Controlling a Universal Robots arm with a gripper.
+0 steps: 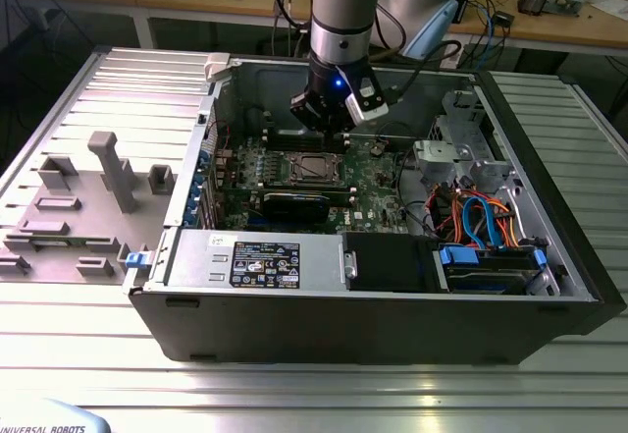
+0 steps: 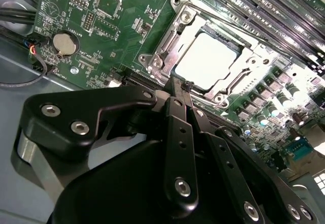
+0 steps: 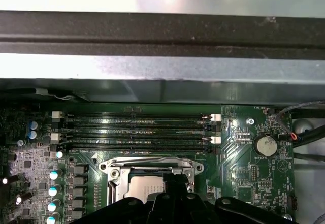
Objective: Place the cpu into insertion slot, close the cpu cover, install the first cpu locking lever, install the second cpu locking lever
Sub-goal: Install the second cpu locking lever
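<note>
1. Pincer (image 2: 179, 84) stands with its black fingers pressed together, nothing between them, tips just above the edge of the insertion slot (image 2: 175, 18) in the second wrist view.
2. Second wrist view: cpu (image 2: 205, 61), a pale, flat, glaring square, sits in the insertion slot, with the silvery cpu cover (image 2: 167, 43) framing it, its window over the chip.
3. First wrist view: long narrow memory slots (image 3: 137, 130) run side by side above the cpu (image 3: 144, 186); a round coin cell (image 3: 264, 145) lies on the green motherboard (image 3: 244, 168).
4. Exterior view: open computer case (image 1: 392, 315) lies on a ribbed metal surface (image 1: 98, 374); cpu (image 1: 314, 167) shows as a small grey square mid-board.
5. Arm (image 1: 340, 11) drops nearly vertical into the case, pincer (image 1: 339, 138) just behind the socket.
</note>
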